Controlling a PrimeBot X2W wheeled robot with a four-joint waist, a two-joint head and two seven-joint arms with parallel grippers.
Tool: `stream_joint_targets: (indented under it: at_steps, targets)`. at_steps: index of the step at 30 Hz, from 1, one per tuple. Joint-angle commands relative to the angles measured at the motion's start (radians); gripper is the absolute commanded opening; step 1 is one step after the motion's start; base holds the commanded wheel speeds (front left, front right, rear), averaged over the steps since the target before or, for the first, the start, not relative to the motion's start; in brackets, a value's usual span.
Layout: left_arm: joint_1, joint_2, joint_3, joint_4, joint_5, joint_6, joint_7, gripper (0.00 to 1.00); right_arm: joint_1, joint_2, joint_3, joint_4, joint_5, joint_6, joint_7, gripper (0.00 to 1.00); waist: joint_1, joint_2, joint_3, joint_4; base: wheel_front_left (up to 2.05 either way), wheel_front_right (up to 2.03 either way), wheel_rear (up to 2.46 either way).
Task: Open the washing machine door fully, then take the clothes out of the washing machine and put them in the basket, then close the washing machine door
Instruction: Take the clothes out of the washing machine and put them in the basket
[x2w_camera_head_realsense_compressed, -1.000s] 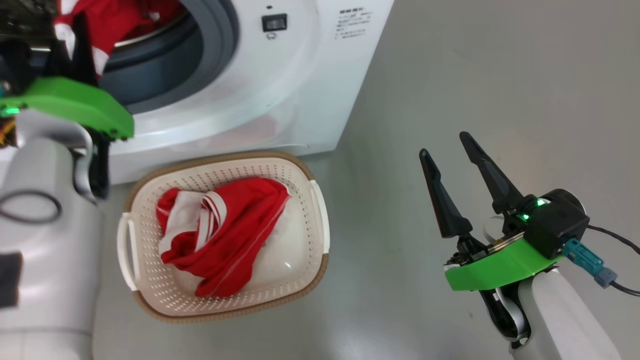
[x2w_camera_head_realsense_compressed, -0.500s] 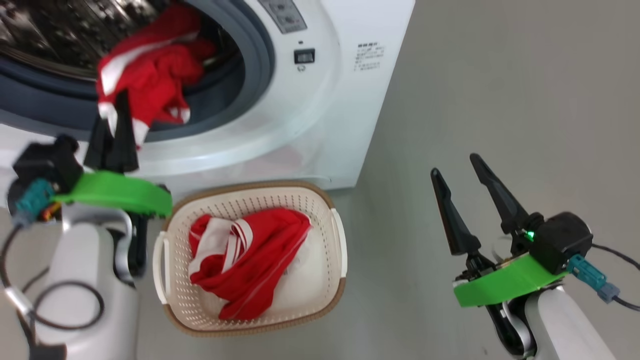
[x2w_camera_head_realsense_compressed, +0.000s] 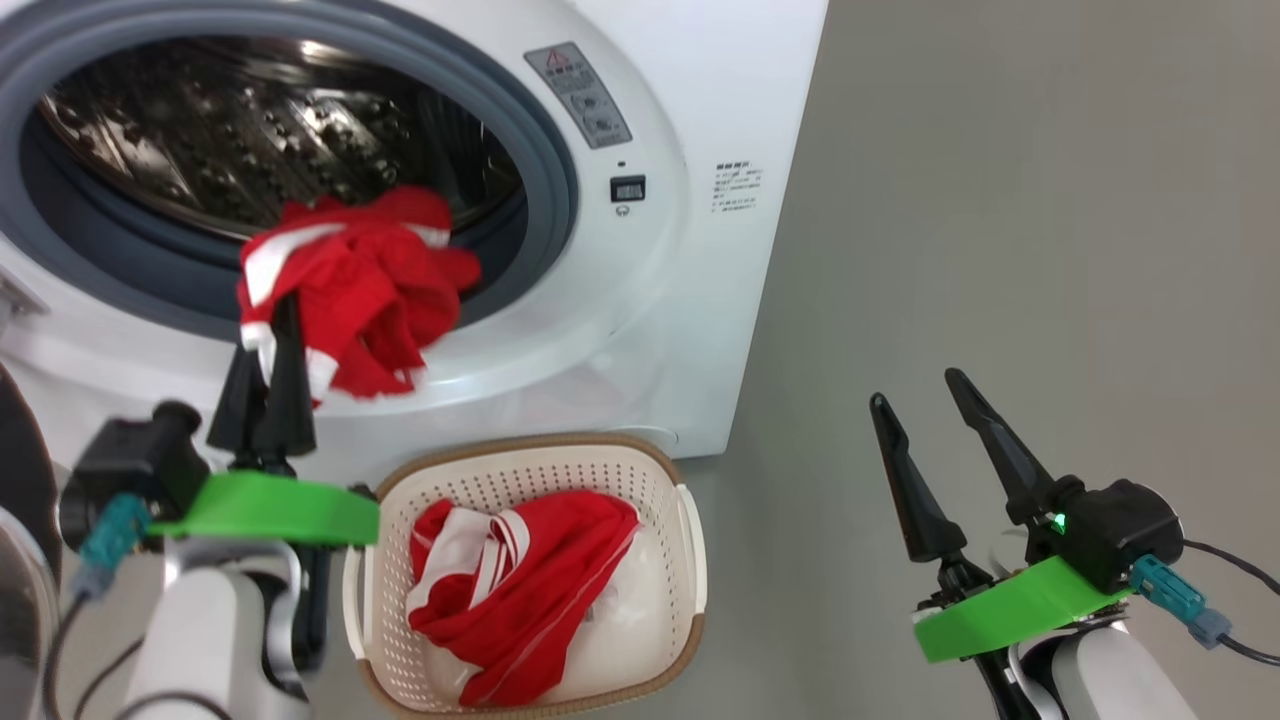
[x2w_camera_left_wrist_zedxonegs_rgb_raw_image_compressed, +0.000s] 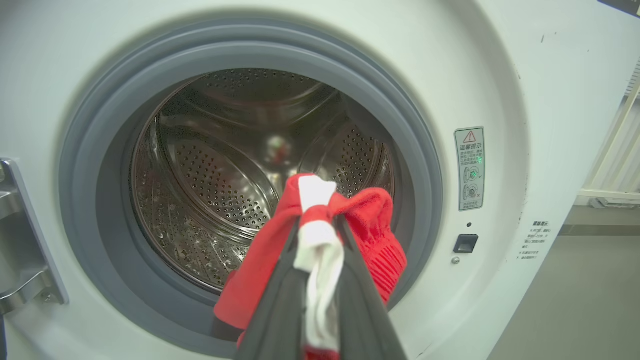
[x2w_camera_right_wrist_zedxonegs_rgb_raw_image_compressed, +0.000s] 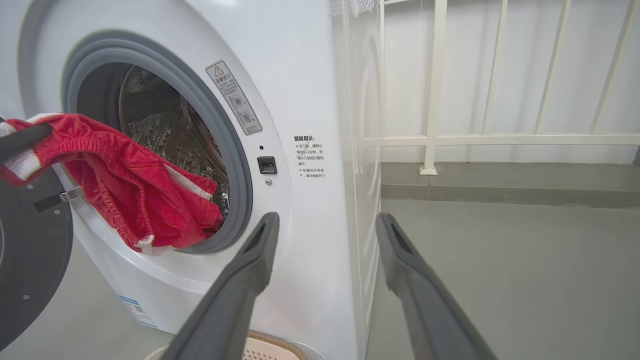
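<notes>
Now, left gripper (x2w_camera_head_realsense_compressed: 268, 335): pinching red garment (x2w_camera_head_realsense_compressed: 370, 290) at washing machine (x2w_camera_head_realsense_compressed: 700, 200) mouth.
Right gripper (x2w_camera_head_realsense_compressed: 916, 386): spread wide, empty.
Risk: thin pinch slips, garment misses basket (x2w_camera_head_realsense_compressed: 520, 470).

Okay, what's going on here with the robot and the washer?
The robot is unloading the washing machine. Its left gripper is shut on a red-and-white garment, held at the mouth of the open drum. The basket sits on the floor in front of the machine, and another red garment already lies in it. The right gripper hangs open off to the side, holding nothing.
</notes>
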Motion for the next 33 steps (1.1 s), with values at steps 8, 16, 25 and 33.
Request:
stream_joint_targets:
  at_steps: [8,16,25,33]
  targets:
    - [0.127,0.01,-0.013,-0.16,-0.026,0.039,0.028,0.0,0.016,0.005,0.007,-0.026,0.043,0.006,-0.006,1.0,0.0,0.0,-0.029,-0.008,0.0,0.0,0.0]
    - [0.166,0.005,-0.041,-0.092,-0.074,0.056,0.059,0.0,0.005,0.006,0.013,-0.026,0.022,0.006,-0.006,1.0,0.0,0.0,0.014,-0.021,0.0,0.0,0.0]
    - [0.108,0.003,-0.074,0.143,-0.111,0.058,0.025,0.0,-0.024,0.008,0.016,-0.026,0.02,0.006,-0.006,1.0,0.0,0.0,0.085,-0.041,0.0,0.0,0.0]
    - [0.014,0.002,-0.1,0.336,-0.141,0.035,0.003,0.0,-0.051,0.006,0.015,-0.031,0.006,0.006,-0.006,1.0,0.0,0.0,0.148,-0.038,0.0,0.0,0.0]
